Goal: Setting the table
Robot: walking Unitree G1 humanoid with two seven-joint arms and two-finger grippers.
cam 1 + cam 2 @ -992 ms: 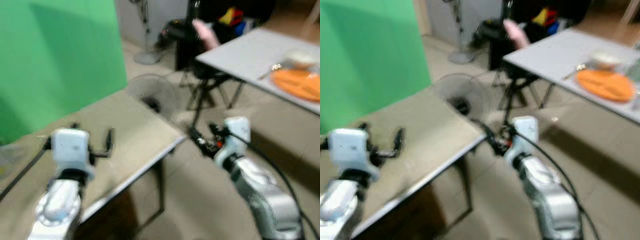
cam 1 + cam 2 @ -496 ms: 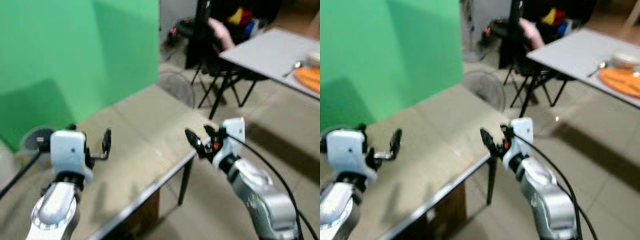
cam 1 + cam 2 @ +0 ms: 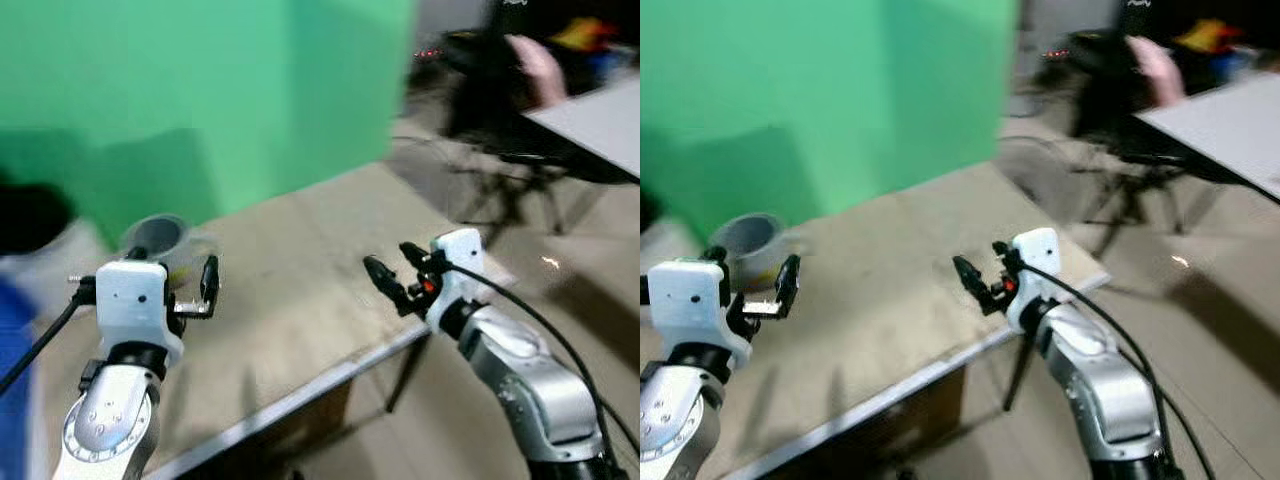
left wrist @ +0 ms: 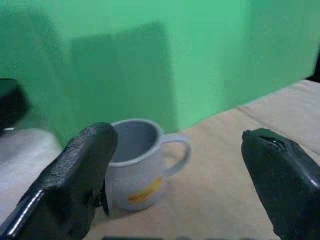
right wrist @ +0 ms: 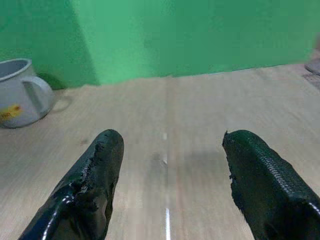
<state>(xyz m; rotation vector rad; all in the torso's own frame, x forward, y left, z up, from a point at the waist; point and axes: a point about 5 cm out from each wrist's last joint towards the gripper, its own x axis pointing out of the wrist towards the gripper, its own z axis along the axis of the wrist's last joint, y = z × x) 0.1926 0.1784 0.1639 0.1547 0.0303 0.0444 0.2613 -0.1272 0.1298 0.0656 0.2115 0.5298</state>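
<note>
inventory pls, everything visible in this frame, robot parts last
mug: 1, grey with a small yellow-orange mark, upright on the wooden table near the green backdrop, handle out to one side
wooden table: 1, light tan with a metal edge, directly before the robot
green backdrop: 1, green, behind the wooden table
grey table: 1, pale grey, far right
chair: 1, dark and blurred, by the grey table
pink object: 1, blurred, above the chair
left gripper: black fingers open, above the wooden table, aimed at the mug
right gripper: black fingers open, above the wooden table near its edge
</note>
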